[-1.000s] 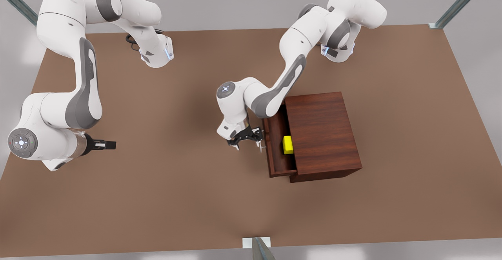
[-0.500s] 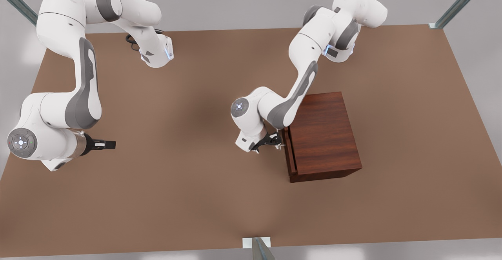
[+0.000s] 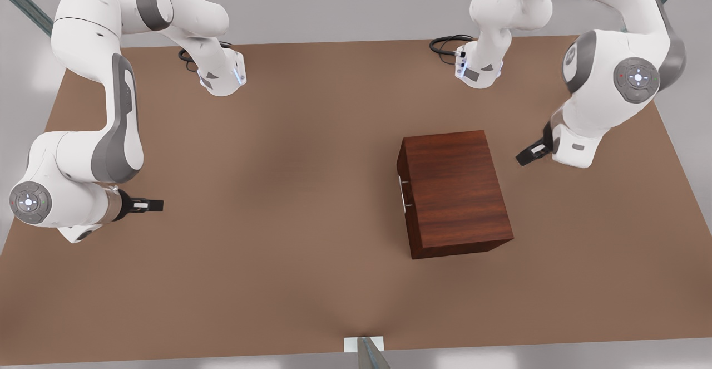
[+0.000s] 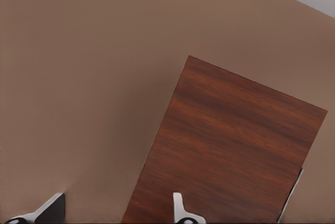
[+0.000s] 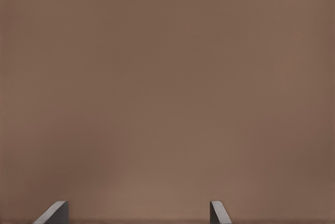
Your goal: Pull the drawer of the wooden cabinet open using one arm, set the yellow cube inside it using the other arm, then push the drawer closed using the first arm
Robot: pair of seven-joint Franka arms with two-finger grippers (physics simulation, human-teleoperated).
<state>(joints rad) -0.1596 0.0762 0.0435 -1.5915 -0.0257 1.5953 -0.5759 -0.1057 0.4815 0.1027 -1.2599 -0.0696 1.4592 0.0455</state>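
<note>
Note that the wooden cabinet point(image 3: 453, 193) stands on the brown desk point(image 3: 278, 257), toward the front view's right of centre. Its drawer point(image 3: 404, 188) is fully closed, the front panel flush with the cabinet face, and the slim silver handle point(image 3: 403, 193) faces the front view's left. The yellow cube is hidden from you with the drawer closed.

Locate the left gripper point(image 3: 530, 153) at the front view's right, raised above the desk just beside the cabinet's far side and touching nothing. In the left wrist view you see the cabinet top point(image 4: 230, 150) below it, with the handle point(image 4: 291, 195) at the cabinet's edge. Its fingers point(image 4: 180, 211) stand apart and hold nothing.

Locate the right gripper point(image 3: 149, 206) at the front view's left, well apart from the cabinet, with its arm waiting. In the right wrist view its fingers point(image 5: 219, 212) are spread wide over bare desk point(image 5: 167, 88) and empty.
</note>
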